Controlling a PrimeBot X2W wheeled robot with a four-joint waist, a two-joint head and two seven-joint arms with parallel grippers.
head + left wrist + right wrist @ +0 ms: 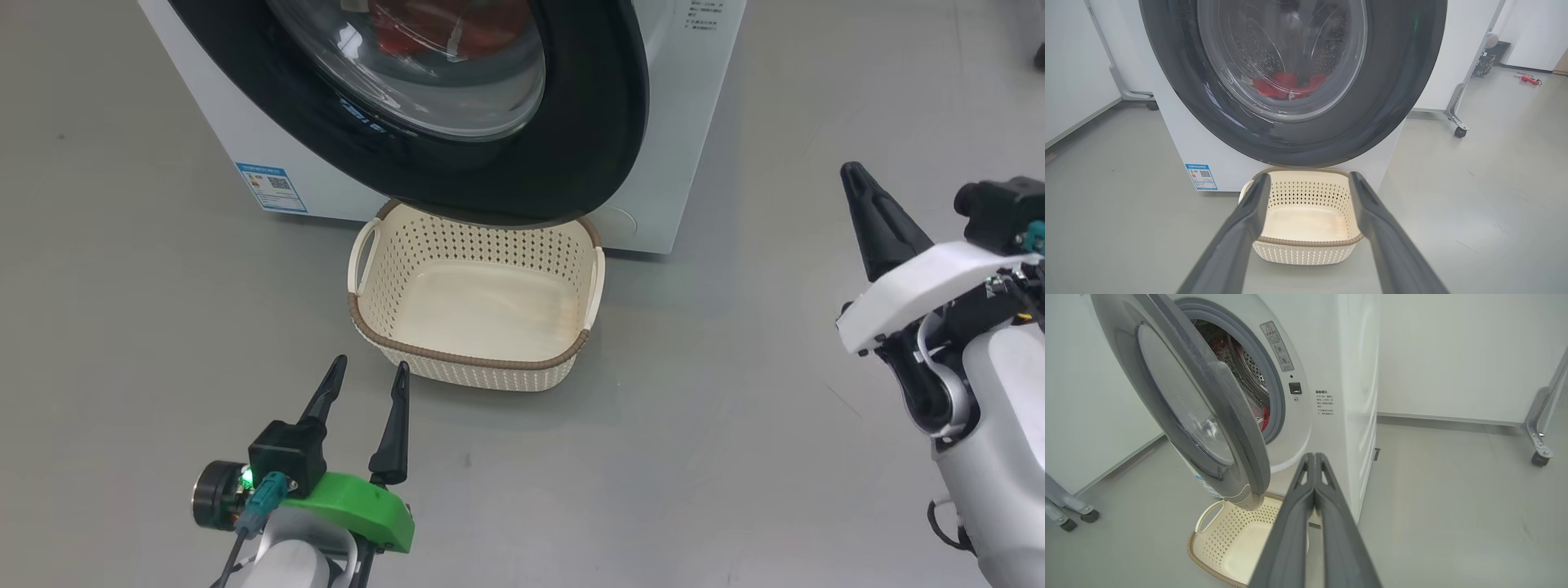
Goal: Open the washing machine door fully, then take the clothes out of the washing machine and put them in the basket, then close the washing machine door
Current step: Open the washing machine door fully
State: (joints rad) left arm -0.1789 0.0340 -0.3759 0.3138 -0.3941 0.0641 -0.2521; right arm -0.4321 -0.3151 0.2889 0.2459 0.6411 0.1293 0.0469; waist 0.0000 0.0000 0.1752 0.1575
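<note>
Both empty | L gripper spread wide | R gripper clenched tight

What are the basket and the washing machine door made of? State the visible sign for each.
Basket: likely moulded plastic, matte cream, by its even punched holes; brown rim looks woven, possibly moulded. Washing machine door: glossy black rim, probably plastic, showing reflections; clear bulging centre, glass or clear plastic.
</note>
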